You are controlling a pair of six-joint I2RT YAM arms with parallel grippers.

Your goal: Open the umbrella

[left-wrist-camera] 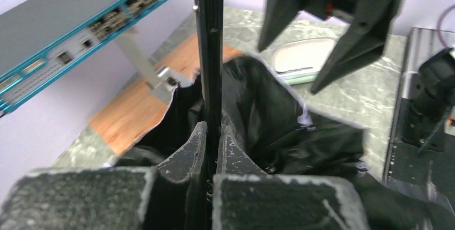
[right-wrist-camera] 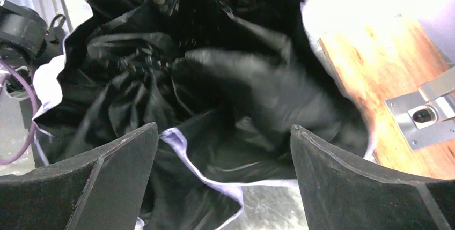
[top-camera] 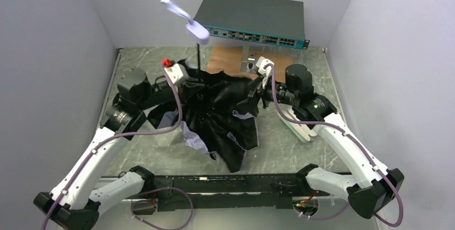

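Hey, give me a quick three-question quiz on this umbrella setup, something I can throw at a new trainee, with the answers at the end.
1. True or false: the left gripper is clamped on the umbrella shaft.
2. Where is the umbrella handle? A) raised in the air at the top of the shaft, B) lying flat on the table, C) between the right arm's fingers.
3. Fill in the blank: the right gripper has its jaws ____ in front of the black canopy.

Key: 1 true; 2 A; 3 open.
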